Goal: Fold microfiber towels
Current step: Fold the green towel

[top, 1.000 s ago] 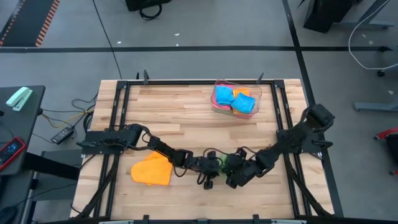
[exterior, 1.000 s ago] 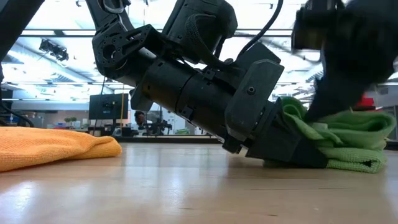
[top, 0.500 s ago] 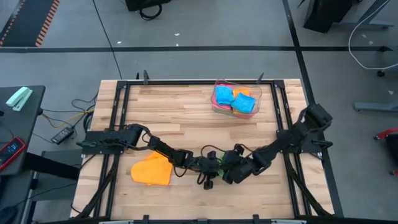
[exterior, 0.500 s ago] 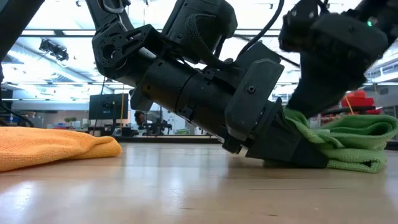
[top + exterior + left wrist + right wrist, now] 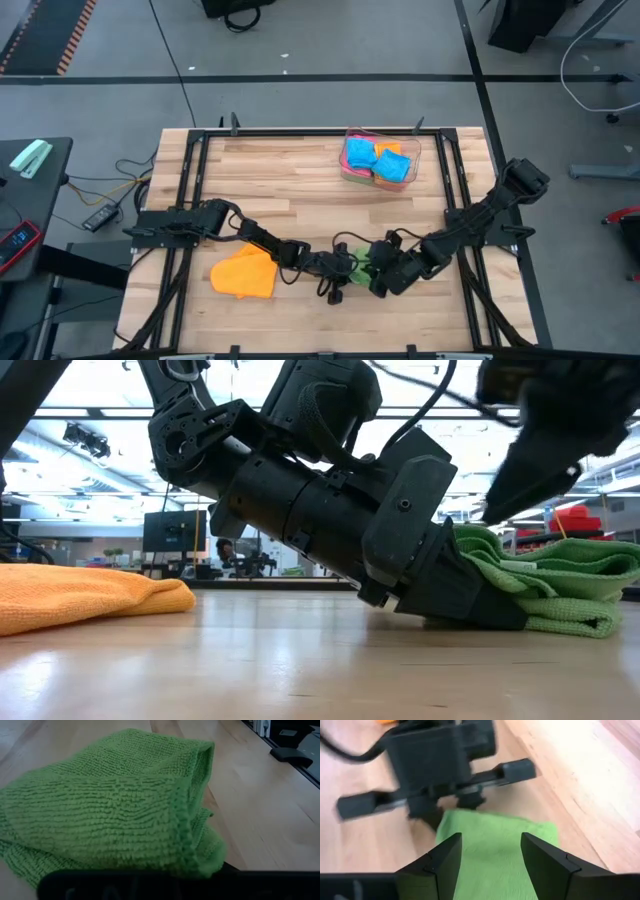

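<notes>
Lifted and drawn back since half a second ago: right end effector, now off the green towel and hanging just above it with fingers spread, gripping nothing. Left end effector unmoved, pressed low to the table and clamped shut on the near edge of the same towel.

Probably mid-fold on the green towel, bunched in loose layers beside the left end effector near the table's front middle. Best done by keeping the left clamp steady as an anchor, bringing the right end effector down onto a free corner rather than the thick middle, then carrying that corner straight across so the edges line up and the layers lie flat.

Orange towel lying flat just left, near enough to catch a wide sweep. More towels, blue and orange, piled in the clear tray at the far edge, well apart. Plenty of bare wood between the tray and the arms; front edge close, so folding away from it looks safer.
</notes>
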{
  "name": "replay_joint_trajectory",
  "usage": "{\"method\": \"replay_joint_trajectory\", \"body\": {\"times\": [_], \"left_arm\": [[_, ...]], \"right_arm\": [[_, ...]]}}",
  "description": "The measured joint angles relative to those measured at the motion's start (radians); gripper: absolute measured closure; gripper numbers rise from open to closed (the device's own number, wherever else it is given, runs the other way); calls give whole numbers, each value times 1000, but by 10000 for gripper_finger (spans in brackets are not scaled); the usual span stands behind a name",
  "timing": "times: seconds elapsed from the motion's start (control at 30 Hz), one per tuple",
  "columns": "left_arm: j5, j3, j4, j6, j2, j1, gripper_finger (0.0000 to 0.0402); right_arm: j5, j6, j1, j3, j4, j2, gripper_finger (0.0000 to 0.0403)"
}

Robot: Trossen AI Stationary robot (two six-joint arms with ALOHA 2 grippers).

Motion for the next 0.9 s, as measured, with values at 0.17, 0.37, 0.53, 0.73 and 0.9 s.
{"method": "replay_joint_trajectory", "body": {"times": [0.17, 0.37, 0.53, 0.73, 0.9], "left_arm": [[0, 0, -2, 0, 0, 0, 375], [0, 0, 0, 0, 0, 0, 385], [0, 0, 1, -2, 0, 0, 384], [0, 0, 0, -7, 0, 0, 374], [0, 0, -1, -7, 0, 0, 380]], "right_arm": [[-2, 24, 71, 0, -42, 7, 190], [34, 117, 107, 0, -41, 88, 190], [36, 104, 90, 0, 83, 199, 190], [-7, 135, 73, 1, 34, 172, 190], [27, 131, 74, 0, -10, 64, 190]]}}
